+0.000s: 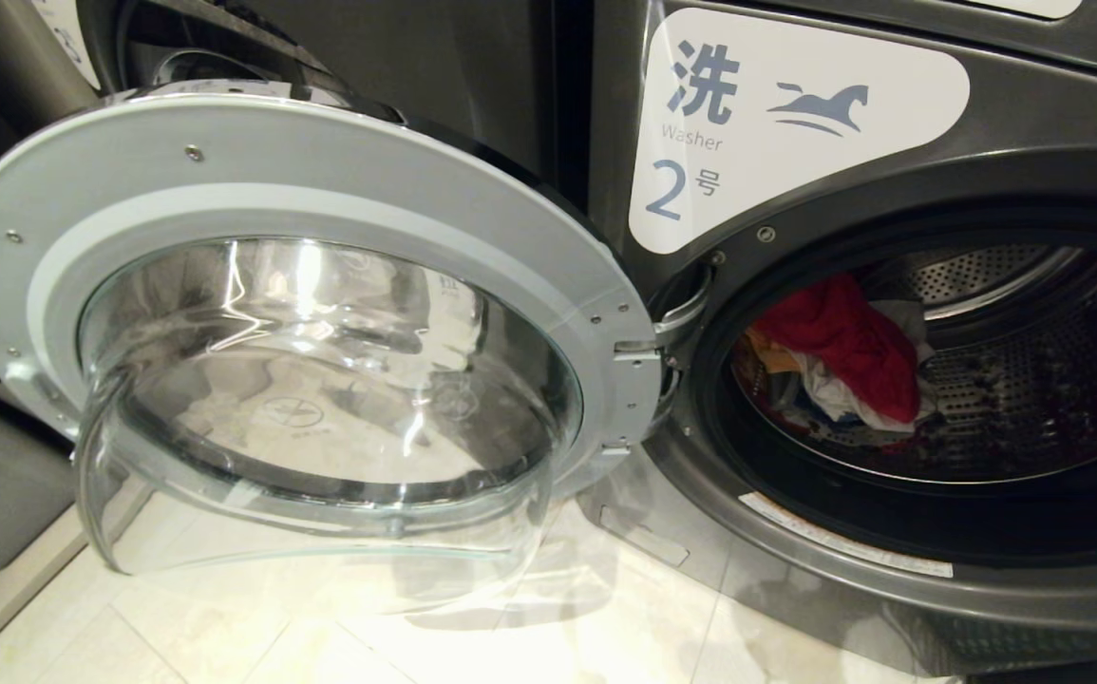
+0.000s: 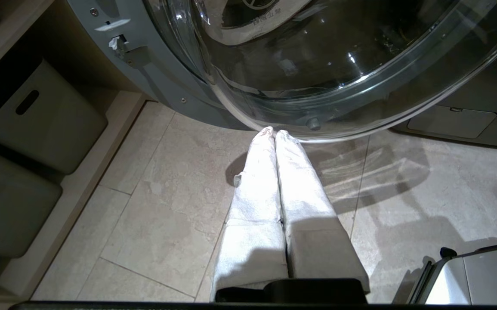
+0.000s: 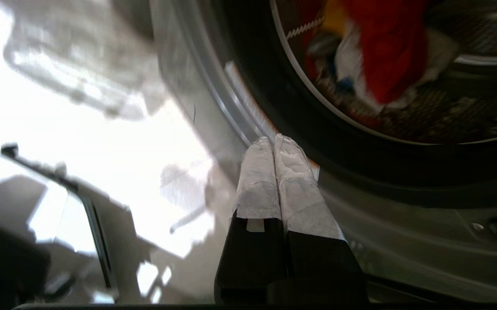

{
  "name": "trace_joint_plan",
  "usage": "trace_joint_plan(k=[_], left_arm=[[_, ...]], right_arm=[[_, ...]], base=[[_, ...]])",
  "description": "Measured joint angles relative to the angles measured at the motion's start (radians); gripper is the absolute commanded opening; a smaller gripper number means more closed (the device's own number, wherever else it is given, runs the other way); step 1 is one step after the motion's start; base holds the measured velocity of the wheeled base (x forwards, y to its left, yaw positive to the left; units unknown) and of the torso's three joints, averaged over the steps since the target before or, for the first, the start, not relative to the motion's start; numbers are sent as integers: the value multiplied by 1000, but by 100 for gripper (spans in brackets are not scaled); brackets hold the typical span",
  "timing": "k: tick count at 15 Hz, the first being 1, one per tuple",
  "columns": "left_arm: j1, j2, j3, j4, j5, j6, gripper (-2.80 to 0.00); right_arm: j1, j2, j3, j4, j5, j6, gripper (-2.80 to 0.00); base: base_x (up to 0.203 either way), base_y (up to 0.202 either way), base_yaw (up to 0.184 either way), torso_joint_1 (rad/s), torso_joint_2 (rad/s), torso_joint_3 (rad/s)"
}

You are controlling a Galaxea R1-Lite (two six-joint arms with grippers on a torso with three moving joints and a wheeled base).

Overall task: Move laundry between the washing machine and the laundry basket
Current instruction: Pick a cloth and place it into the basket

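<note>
Washer open, laundry waiting in the drum

On the left the glass door (image 1: 320,370) swings wide, the left gripper (image 2: 274,133) clenched on nothing below it. Right of it the label (image 1: 776,104) reads "洗 Washer 2号" beside a horse mark. The laundry (image 1: 842,351) lies in the washing machine (image 1: 1032,123) drum; the right gripper (image 3: 273,140), clenched and empty, should open before reaching in over the rim for the red piece.

White label (image 1: 785,114) on the dark grey front-loading washing machine (image 1: 1032,123) reads "洗", "Washer", "2号", beside a blue horse mark.
</note>
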Motion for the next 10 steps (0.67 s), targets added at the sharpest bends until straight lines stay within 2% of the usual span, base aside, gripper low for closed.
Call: trace_joint_plan(k=[2, 4, 6, 10], left_arm=[[0, 0, 0, -2, 1, -15, -280], [0, 0, 0, -2, 1, -16, -280], [0, 0, 0, -3, 1, -16, -280], [0, 0, 0, -2, 1, -16, -280]], right_arm=[[1, 176, -2, -54, -4, -71, -280], [2, 372, -3, -169, -22, -99, -280], [3, 587, -13, -332, -46, -96, -280], [9, 1050, -80, -739, -73, -68, -280]], base=[[0, 0, 0, 0, 0, 0], [0, 0, 0, 0, 0, 0], [0, 0, 0, 0, 0, 0], [0, 0, 0, 0, 0, 0]])
